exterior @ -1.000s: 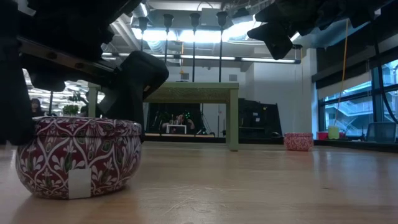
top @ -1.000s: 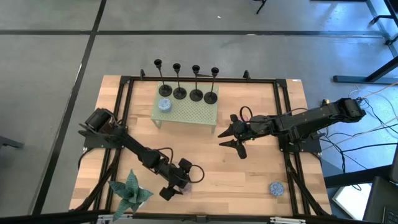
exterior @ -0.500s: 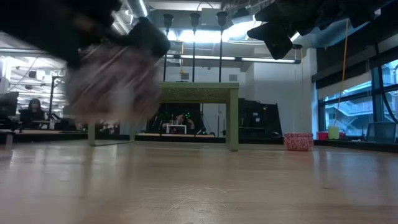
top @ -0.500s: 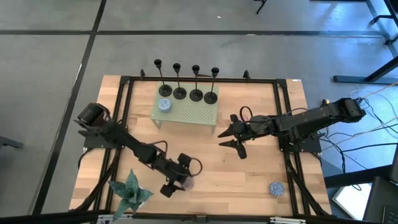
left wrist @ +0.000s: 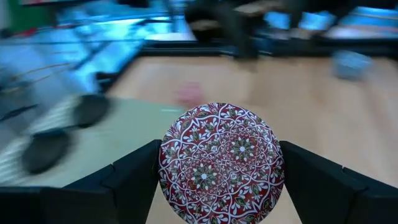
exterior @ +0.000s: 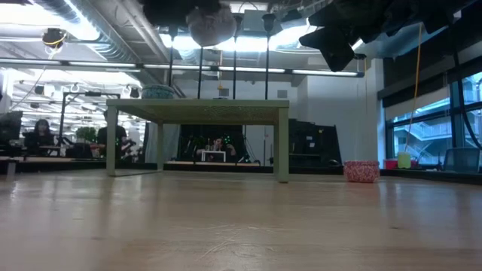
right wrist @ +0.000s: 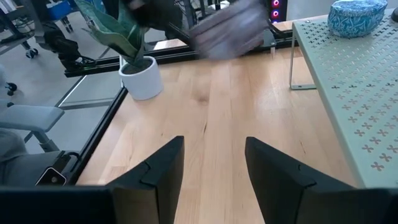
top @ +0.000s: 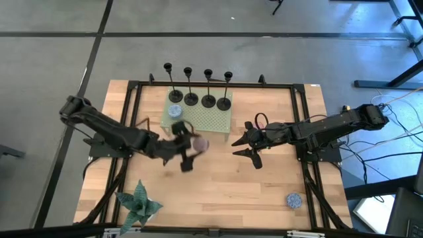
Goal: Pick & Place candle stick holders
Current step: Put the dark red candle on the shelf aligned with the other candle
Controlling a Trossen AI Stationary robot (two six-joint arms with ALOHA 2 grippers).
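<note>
Four candle stick holders (top: 197,84) upright in a row along the green shelf's (top: 210,119) far edge. Left gripper (top: 187,147) clamps a red patterned tin (left wrist: 221,163) (no legible writing) beside the shelf. Right gripper (top: 248,147) spread, empty, above the table (top: 277,178).

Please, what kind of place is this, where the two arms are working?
Probably a robotics lab or workshop in an open office. The wooden table sits in a black metal frame on a bare concrete floor, and beyond it the low view shows desks with a seated person and exposed ceiling ducts.
</note>
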